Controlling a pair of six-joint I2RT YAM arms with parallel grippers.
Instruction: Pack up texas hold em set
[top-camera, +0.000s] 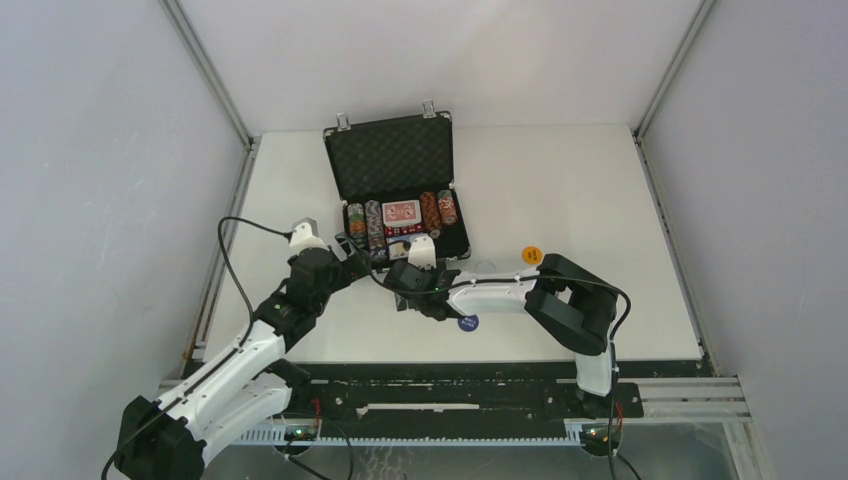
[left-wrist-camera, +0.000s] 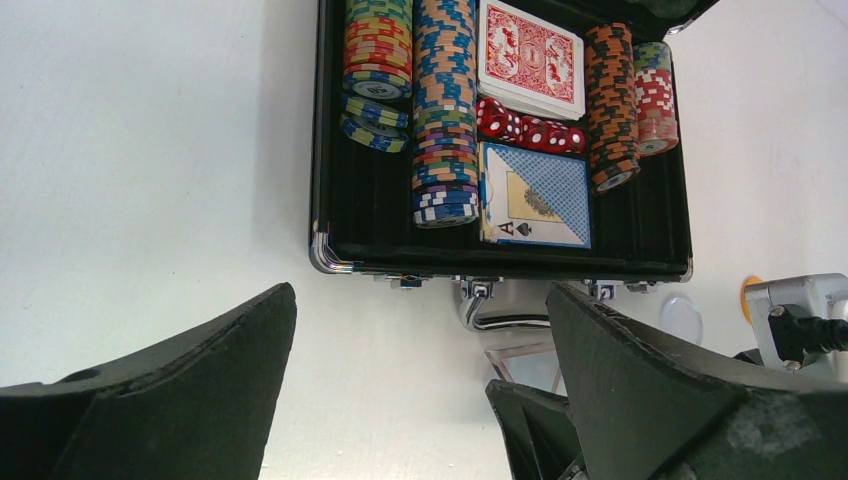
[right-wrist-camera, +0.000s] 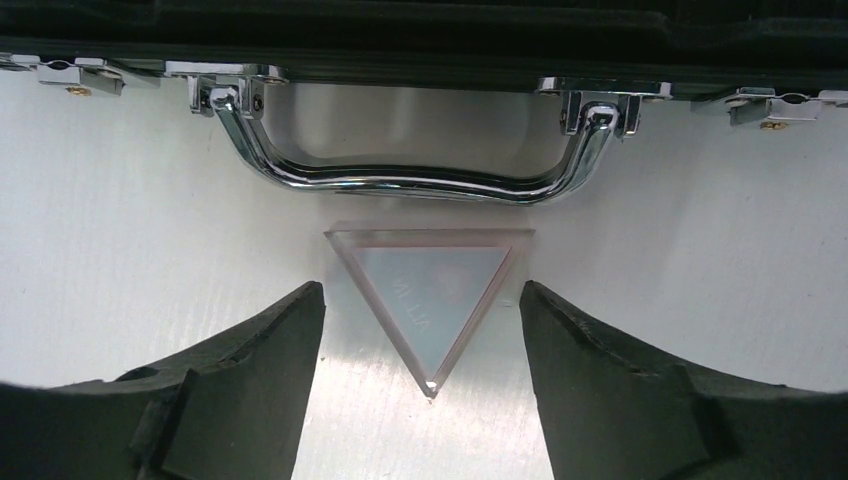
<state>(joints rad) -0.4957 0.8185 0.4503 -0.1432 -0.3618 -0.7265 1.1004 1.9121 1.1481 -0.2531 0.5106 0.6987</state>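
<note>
The black briefcase (top-camera: 400, 160) stands open at the table's back centre. Its tray (left-wrist-camera: 340, 200) holds rows of striped chips (left-wrist-camera: 443, 110), a red deck (left-wrist-camera: 530, 55), red dice (left-wrist-camera: 525, 128) and a blue deck (left-wrist-camera: 535, 195) with an ace face up. My right gripper (right-wrist-camera: 420, 290) is open in front of the silver handle (right-wrist-camera: 410, 185). A clear triangular plate (right-wrist-camera: 430, 285) lies flat on the table between its fingers, untouched. My left gripper (left-wrist-camera: 420, 290) is open and empty at the case's front left corner. An orange disc (top-camera: 532, 255) and a blue disc (top-camera: 467, 322) lie outside the case.
A clear round disc (left-wrist-camera: 680, 318) lies on the table right of the handle. The two grippers (top-camera: 358, 258) (top-camera: 402, 270) are close together in front of the case. Grey walls and metal rails enclose the white table (top-camera: 600, 200).
</note>
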